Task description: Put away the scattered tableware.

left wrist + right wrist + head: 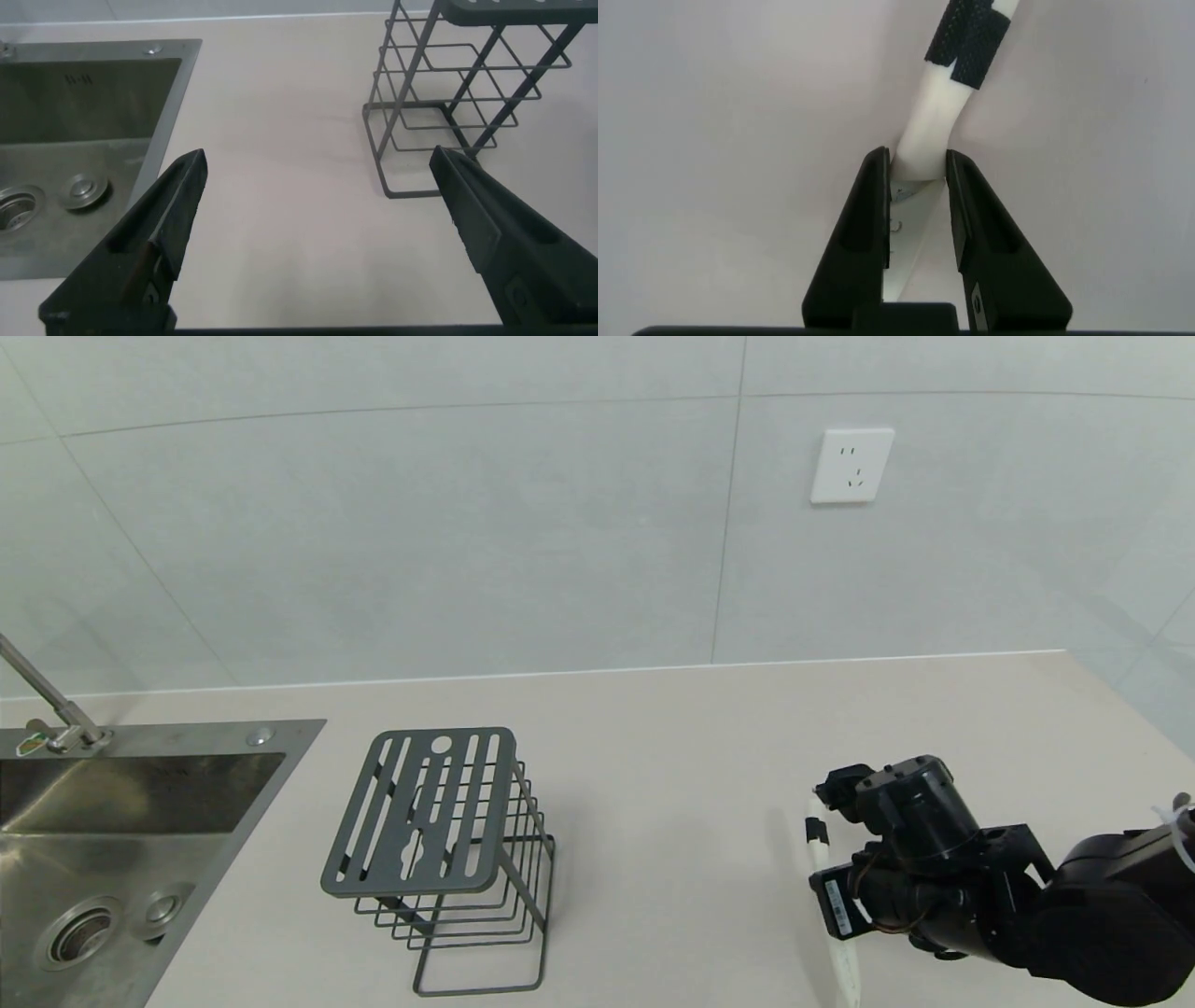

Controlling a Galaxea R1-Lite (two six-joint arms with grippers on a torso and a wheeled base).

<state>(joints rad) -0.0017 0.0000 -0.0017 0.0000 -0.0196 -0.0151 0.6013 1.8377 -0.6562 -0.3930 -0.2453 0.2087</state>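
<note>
Head, left wrist: seemingly same rack [420, 812]

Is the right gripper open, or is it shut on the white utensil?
Shut on it. In the right wrist view, the jaws of the right gripper press against both sides of the white utensil, with no gap left.

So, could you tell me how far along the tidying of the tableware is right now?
Done: nothing yet, as the wire rack holds no tableware. In hand: the right gripper is shut on a white utensil with a black band. The left gripper is open, above the counter between sink and rack. Left: getting that utensil stored, probably in the rack.
</note>
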